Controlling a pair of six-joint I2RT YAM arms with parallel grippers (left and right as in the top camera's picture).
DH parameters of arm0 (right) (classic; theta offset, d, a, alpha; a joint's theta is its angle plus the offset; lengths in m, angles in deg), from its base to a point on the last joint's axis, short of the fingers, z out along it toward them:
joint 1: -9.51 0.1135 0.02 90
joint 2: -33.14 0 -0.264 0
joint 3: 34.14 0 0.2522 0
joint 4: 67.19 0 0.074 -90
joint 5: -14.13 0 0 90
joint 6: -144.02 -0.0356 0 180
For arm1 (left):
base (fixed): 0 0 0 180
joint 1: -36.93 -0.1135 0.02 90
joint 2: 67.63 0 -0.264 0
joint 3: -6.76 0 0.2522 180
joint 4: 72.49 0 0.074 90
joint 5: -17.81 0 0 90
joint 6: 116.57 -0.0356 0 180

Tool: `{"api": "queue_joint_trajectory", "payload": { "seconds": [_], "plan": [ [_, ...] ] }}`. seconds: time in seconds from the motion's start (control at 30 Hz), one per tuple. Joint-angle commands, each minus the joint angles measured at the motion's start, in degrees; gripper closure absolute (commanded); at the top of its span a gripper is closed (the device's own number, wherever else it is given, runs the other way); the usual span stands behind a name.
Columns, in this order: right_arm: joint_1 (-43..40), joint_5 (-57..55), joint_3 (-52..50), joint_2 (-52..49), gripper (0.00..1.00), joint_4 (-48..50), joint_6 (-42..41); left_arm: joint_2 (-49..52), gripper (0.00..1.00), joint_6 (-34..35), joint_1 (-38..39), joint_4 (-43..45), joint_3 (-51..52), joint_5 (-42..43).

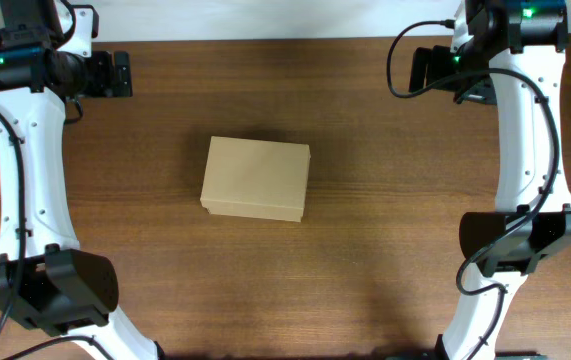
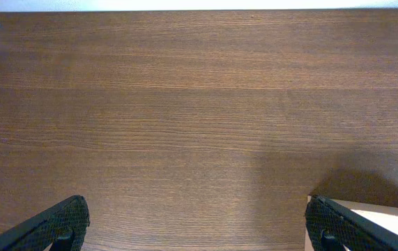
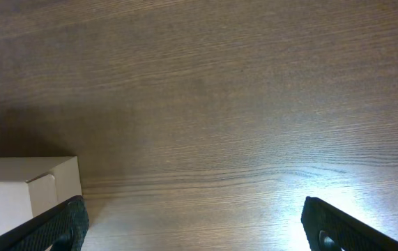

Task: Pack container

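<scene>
Overhead: container (image 1: pixel 256 178), apparently closed.

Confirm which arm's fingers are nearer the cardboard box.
Left, by a little. Left fingers hover beyond the container's far-left corner; right fingers hover beyond its far-right corner, with more table between. Neither touches it.

Container (image 1: pixel 255 178) centre of table (image 1: pixel 365 250); left tool (image 1: pixel 125 72), right tool (image 1: pixel 415 70) behind.

A dark brown wood-grain table (image 1: pixel 265 100) fills the view. Beyond its far edge runs a pale strip (image 1: pixel 265 18). A bright glare (image 3: pixel 338 188) of light lies on the wood.
</scene>
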Motion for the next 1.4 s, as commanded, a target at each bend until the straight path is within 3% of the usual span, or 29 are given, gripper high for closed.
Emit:
{"api": "queue_joint_trajectory", "payload": {
  "seconds": [0.0, 0.57, 0.8, 0.93, 1.2, 1.37],
  "plan": [
    [0.0, -0.3, 0.8, 0.9, 0.01, 0.0, -0.2, -0.9, 0.00, 0.2, -0.2, 0.0, -0.3, -0.4],
    [0.0, -0.6, 0.8, 0.9, 0.01, 0.0, -0.2, -0.9, 0.00, 0.2, -0.3, 0.0, -0.3, -0.4],
    [0.7, -2.0, -2.5, 9.2, 0.01, 4.9, -0.2, -0.9, 0.00, 0.2, -0.3, 0.0, -0.3, -0.4],
    [1.6, -2.0, -14.1, 20.0, 0.01, 17.3, -0.2, -0.9, 0.00, 0.2, -0.3, 0.0, -0.3, -0.4],
    [1.7, -3.4, -53.4, 49.7, 0.01, 45.3, 0.0, -0.9, 0.00, 0.2, -0.3, 0.0, -0.3, -0.4],
    [1.7, -6.8, -74.4, 67.6, 0.01, 53.3, 0.0, -0.9, 0.00, 0.2, -0.3, 0.0, -0.3, -0.4]
  ]
}}
